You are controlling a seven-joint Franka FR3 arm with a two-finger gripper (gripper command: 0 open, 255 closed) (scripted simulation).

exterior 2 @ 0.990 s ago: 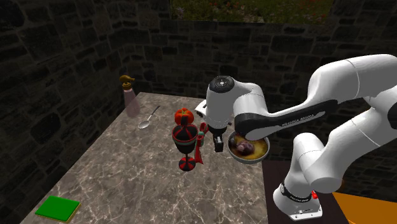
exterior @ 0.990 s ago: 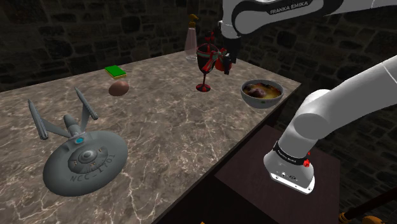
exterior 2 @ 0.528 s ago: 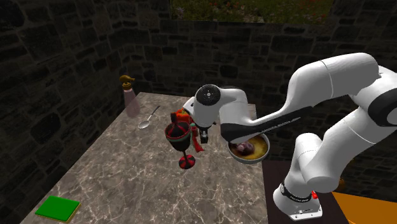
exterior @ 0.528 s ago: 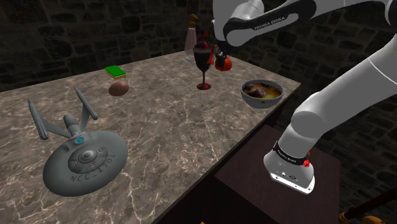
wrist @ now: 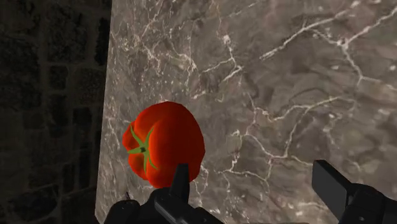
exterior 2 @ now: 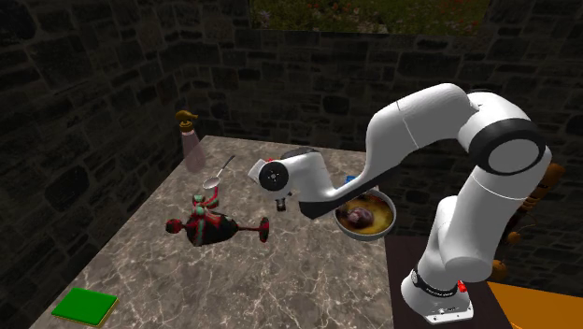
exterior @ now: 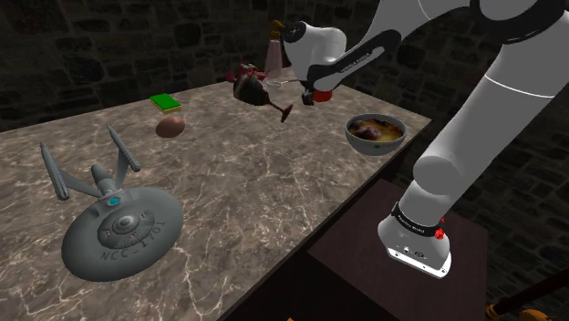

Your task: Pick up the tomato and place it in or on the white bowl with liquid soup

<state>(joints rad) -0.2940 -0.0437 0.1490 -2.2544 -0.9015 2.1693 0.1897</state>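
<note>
Wrist view: the black hand [wrist: 253, 175] is open, its two fingers standing wide apart with bare marbled counter [wrist: 299, 76] between them. The red tomato [wrist: 162, 149] sits just past the tip of one finger. It is outside the gap and not held. Its green calyx faces sideways toward the counter's edge, where a dark stone wall begins.

Second exterior view: the tomato is almost hidden behind the hand, and a dark red goblet [exterior 2: 213, 229] lies on its side. The goblet is toward this view's left of the hand and apart from it. The grey bowl [exterior 2: 374, 234] of brownish soup is on the hand's other side, at the counter's edge. I judge the hand must shift sideways to centre the tomato before closing.

Shoulder view: the arm arches over the bowl, with the hand between goblet and bowl.
</note>
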